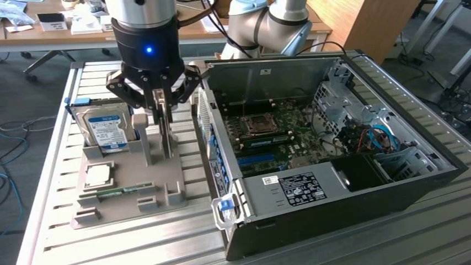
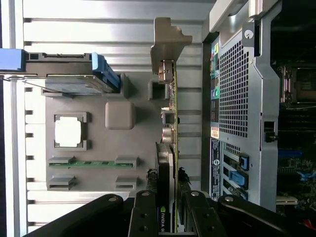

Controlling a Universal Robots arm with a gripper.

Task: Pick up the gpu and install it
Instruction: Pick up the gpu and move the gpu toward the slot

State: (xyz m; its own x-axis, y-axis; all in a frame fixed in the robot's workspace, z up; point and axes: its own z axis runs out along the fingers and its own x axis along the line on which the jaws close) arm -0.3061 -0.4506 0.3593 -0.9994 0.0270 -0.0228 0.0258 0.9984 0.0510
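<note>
While the gpu hangs on edge above the grey holder on the bench, beside the case, the hand is clamped on its top edge, one finger per face.

gpu: metal bracket | fixture: matt grey plastic | table: ribbed metal

Grey floor, blue cables at exterior view's left. Cluttered wooden desk and wooden panel behind.
</note>
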